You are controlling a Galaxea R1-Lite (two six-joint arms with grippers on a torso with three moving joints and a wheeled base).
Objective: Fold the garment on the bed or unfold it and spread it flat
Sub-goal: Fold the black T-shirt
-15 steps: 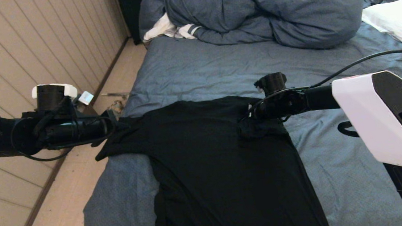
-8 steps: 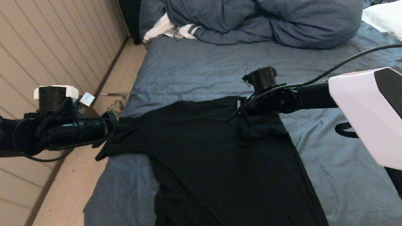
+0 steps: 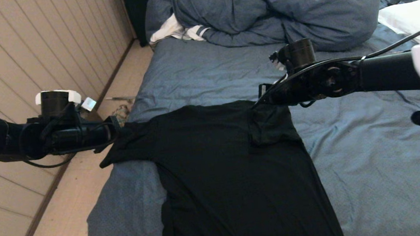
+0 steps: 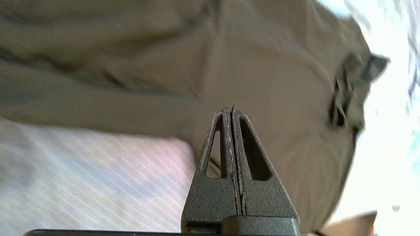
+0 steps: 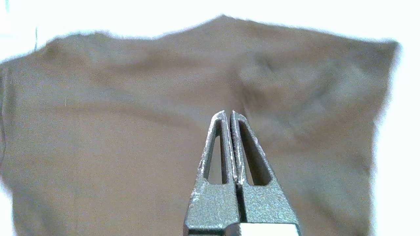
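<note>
The garment [image 3: 229, 169], a black T-shirt with its plain side up, lies flat across the near part of the bed [image 3: 370, 165]. Its left sleeve reaches past the bed's left edge, and its right sleeve [image 3: 270, 128] is folded inward onto the body. My left gripper [image 3: 118, 130] is shut with its tips at the left sleeve; no fabric shows between its fingers [image 4: 229, 107]. My right gripper [image 3: 260, 101] is shut and empty, hovering above the right shoulder. From that wrist the garment [image 5: 131, 114] spreads out below the shut gripper [image 5: 228, 112].
A bunched blue-grey duvet [image 3: 280, 9] fills the far end of the bed, with a white striped cloth [image 3: 176, 31] tucked beside it and a white pillow [image 3: 414, 20] at far right. Wooden floor [image 3: 70, 214] and a panelled wall run along the bed's left side.
My right arm has lifted off the shirt's right shoulder and drawn back up and to the right. The left arm and the shirt have barely moved.
</note>
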